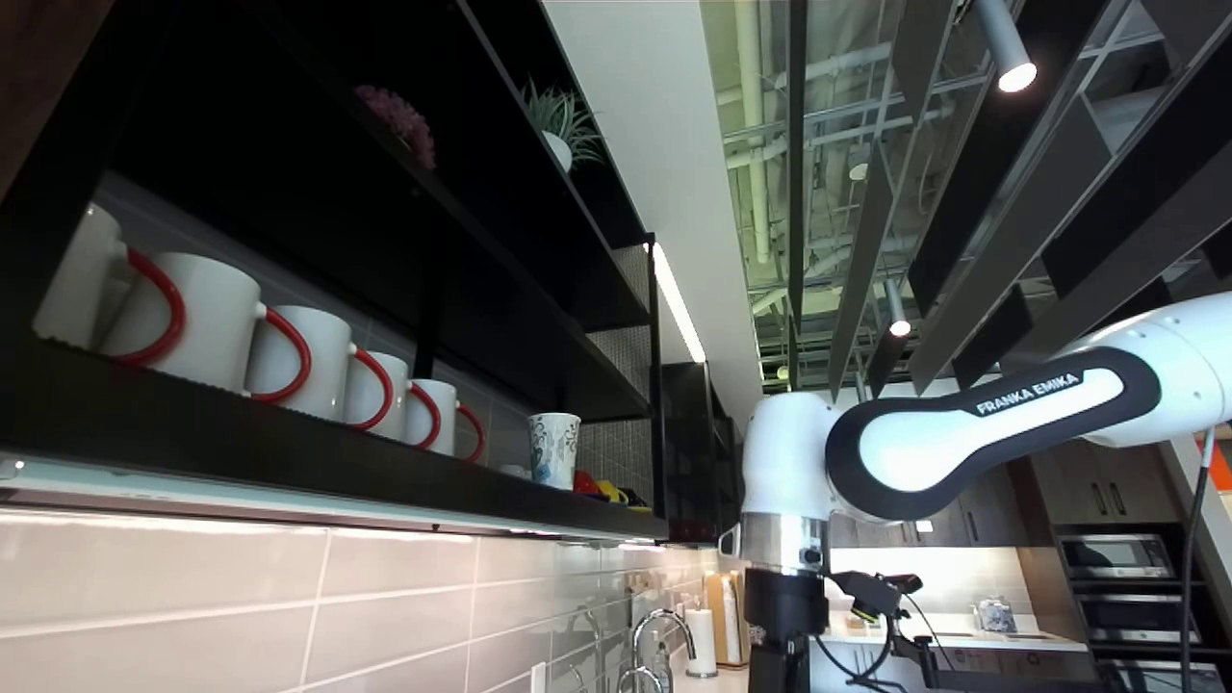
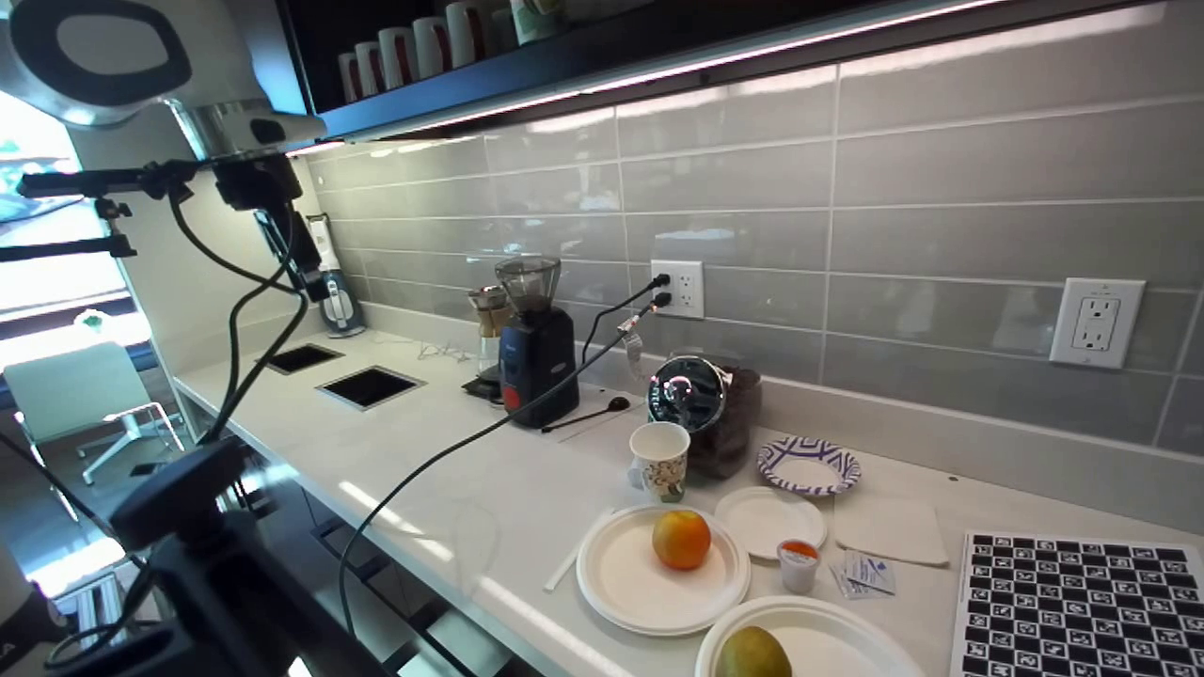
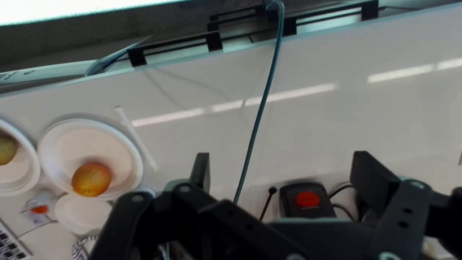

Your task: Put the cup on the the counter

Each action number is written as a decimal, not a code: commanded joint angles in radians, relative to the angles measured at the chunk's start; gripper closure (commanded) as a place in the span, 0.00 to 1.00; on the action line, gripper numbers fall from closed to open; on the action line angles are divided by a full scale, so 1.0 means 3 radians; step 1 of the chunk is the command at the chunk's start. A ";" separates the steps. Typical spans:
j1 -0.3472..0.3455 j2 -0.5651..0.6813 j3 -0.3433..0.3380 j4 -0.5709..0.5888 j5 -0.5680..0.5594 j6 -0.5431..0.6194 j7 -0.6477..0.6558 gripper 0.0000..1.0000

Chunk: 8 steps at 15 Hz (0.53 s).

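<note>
in an exterior view the cup (image 1: 554,450) stands upright on the shelf (image 1: 385,472), between ten and eleven o'clock from the pincer (image 3: 280,169), which points down, jaws wide apart and empty, so reaching likely means climbing.

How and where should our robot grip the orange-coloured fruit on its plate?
Grip the fruit across its widest part, likely best from above: it looks round, nothing covers its top, and the rim of its plate could hamper a low approach.
</note>
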 commanded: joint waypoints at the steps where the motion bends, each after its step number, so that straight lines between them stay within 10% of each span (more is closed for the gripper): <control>1: -0.0174 -0.0223 -0.0050 0.0325 -0.0288 -0.0115 -0.0021 0.00; 8: -0.0362 0.0161 -0.0126 0.1526 -0.0764 -0.0027 -0.0214 0.00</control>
